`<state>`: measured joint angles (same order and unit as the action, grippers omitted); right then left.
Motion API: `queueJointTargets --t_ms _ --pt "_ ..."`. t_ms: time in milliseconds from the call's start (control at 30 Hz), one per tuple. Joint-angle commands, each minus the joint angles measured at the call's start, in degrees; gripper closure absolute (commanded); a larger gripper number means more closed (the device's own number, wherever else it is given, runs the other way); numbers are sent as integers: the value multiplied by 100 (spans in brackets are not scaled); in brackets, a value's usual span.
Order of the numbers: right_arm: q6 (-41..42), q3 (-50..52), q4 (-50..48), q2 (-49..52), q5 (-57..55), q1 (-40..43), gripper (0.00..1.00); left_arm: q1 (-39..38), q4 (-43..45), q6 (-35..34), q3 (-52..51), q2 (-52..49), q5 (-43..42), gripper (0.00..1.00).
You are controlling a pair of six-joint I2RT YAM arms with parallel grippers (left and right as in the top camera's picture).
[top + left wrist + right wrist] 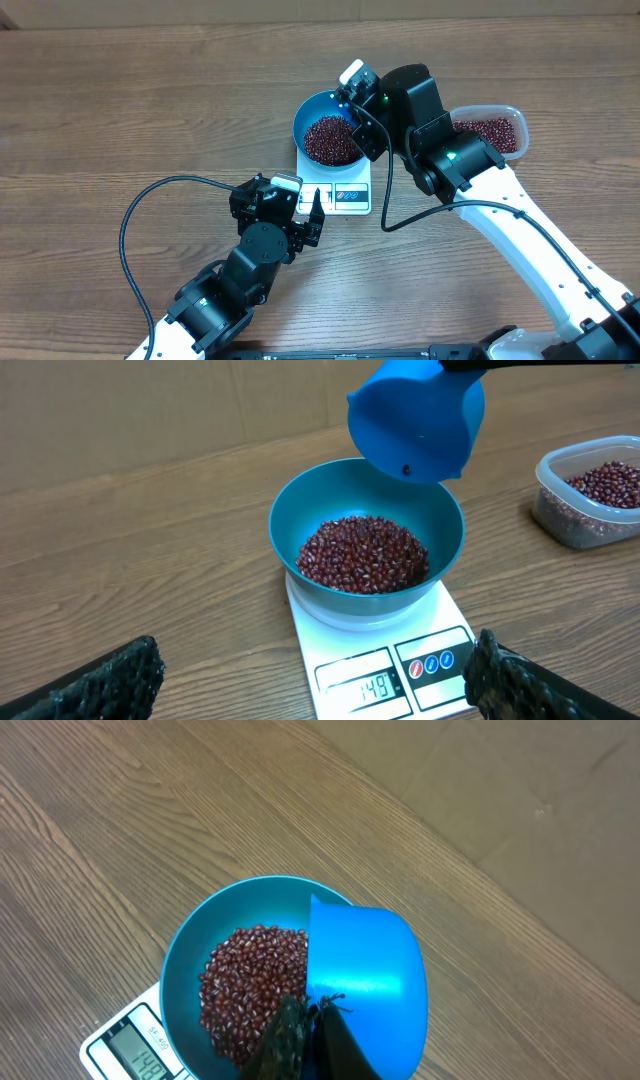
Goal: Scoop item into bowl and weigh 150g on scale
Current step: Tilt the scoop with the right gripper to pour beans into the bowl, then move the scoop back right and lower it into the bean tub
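Nearest us, the left gripper (318, 660) hung empty with its jaws wide apart, just before the scale's (452, 618) front edge. The bowl (290, 540) sat on the scale's back half, well filled with beans (362, 555). The right gripper (305, 1032) was clamped on the scoop (420, 420), tipped above the bowl's far rim. The display (365, 685) seemed a hair short of target, so we judged that only a pinch was left to add. Its digits were small, the scoop's handle was hidden, and the tub (560, 525) was cut off.

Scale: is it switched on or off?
On. The scale shows dark digits in its display window, with the bowl of beans standing on it.
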<state>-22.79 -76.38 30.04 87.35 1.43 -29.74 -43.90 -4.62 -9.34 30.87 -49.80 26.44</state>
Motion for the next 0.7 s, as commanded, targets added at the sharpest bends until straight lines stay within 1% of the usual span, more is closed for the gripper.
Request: queueJointTargets --t_ms 0,667 --pt "-284 13 7 -162 -55 -28 96 -37 42 -98 -24 -7 103 1" --pt "-433 13 7 -162 -55 -26 96 -37 44 -98 -24 -7 103 0"
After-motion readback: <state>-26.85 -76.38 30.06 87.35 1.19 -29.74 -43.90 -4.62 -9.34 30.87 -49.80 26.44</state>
